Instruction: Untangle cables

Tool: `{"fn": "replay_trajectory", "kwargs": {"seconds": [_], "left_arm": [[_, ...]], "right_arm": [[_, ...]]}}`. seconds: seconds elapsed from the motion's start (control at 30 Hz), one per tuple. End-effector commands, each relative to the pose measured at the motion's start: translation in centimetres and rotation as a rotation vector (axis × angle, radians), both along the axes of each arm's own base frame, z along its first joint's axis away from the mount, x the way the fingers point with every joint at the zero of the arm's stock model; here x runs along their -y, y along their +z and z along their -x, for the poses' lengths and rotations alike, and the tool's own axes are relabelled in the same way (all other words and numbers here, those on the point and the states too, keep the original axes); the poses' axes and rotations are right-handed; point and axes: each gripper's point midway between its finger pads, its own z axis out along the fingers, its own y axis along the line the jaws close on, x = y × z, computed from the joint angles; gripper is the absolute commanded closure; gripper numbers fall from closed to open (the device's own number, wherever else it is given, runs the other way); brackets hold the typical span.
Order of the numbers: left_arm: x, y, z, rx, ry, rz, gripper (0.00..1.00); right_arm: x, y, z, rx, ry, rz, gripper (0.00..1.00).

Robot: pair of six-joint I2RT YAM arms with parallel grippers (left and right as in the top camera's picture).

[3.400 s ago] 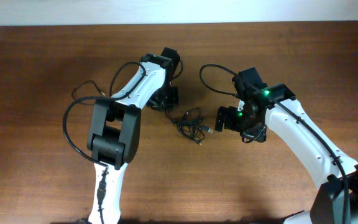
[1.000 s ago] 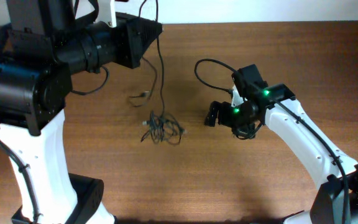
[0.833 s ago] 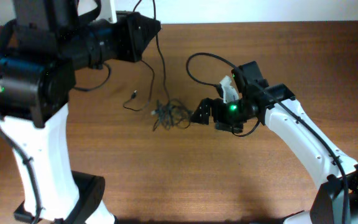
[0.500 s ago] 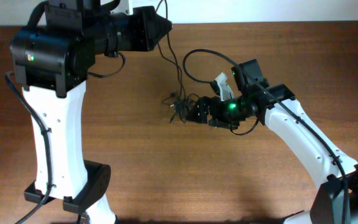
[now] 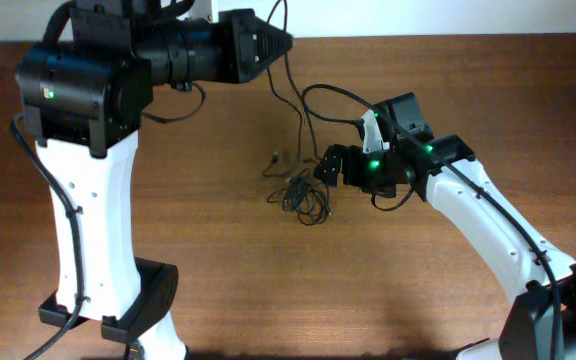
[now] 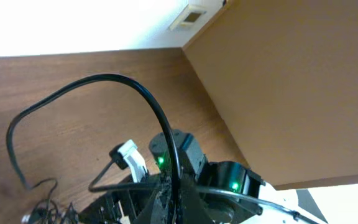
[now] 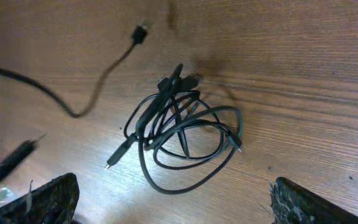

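Observation:
The cables lie as a small dark knot point(image 5: 303, 195) on the wooden table, mid-centre. It also shows in the right wrist view point(image 7: 179, 127) as several overlapping loops with small plug ends. One strand point(image 5: 293, 95) rises from the knot to my left gripper point(image 5: 280, 42), which is raised high above the table and shut on it. The left wrist view shows that strand point(image 6: 129, 93) pinched between the shut fingers of the left gripper point(image 6: 174, 198). My right gripper point(image 5: 326, 167) hovers low, just right of the knot, wide open and empty. Its fingertips point(image 7: 48, 199) flank the knot's near side.
A loose plug end point(image 5: 275, 157) lies left of the knot and shows in the right wrist view point(image 7: 140, 32). The right arm's own thicker black cable point(image 5: 333, 95) loops above its wrist. The left arm's tall column point(image 5: 88, 200) stands at the left.
My left arm has risen from the table holding one strand, which dragged the knot about. My right gripper swung left to the knot, then drew back slightly right as the knot settled lower.

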Motion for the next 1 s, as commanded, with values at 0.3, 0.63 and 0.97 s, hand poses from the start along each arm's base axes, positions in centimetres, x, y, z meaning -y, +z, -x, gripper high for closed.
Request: {"fn": "replay_trajectory", "kwargs": {"seconds": [0.3, 0.63, 0.97], "left_arm": [[-12.4, -2.5, -6.0, 0.081, 0.708, -0.429, 1.0], [-17.1, -3.3, -7.3, 0.066, 0.793, -0.494, 1.0], [-20.1, -15.0, -10.0, -0.266, 0.87, -0.784, 1.0]], "right_arm": [[2.2, -1.7, 0.9, -0.056, -0.054, 0.12, 0.01], [2.7, -1.9, 1.0, -0.061, -0.063, 0.147, 0.01], [2.9, -2.1, 1.4, -0.079, -0.062, 0.154, 0.01]]}}
